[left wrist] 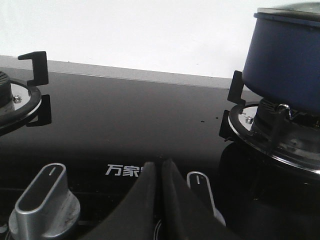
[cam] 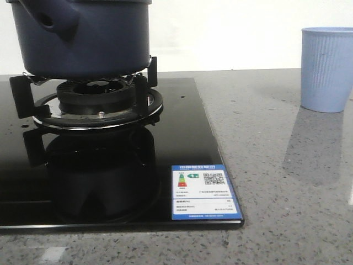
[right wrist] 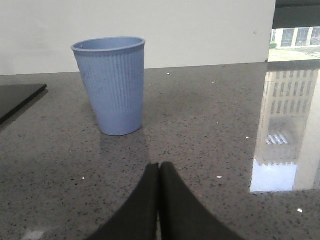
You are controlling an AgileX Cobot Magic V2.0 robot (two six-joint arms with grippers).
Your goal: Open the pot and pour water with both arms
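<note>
The pot (cam: pixel 83 38) sits on the burner (cam: pixel 96 102) at ten o'clock in the front view, its glass lid (left wrist: pixel 295 12) on, the cup (cam: pixel 326 69) at two o'clock on the surface (cam: pixel 276 165). The left gripper (left wrist: pixel 160 200) and right gripper (right wrist: pixel 159 200) hang low, fingers pressed together on nothing. A one-sided lift by the stubby handle (cam: pixel 52 19) could tilt the pot and spill water before the lid is off.

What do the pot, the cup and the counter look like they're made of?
Pot: likely coated metal, since its navy skin is matte and even.
Cup: probably plastic, being pale blue, dull and finely ribbed.
Counter: polished speckled stone or composite, grey and glossy enough to mirror the cup.
</note>
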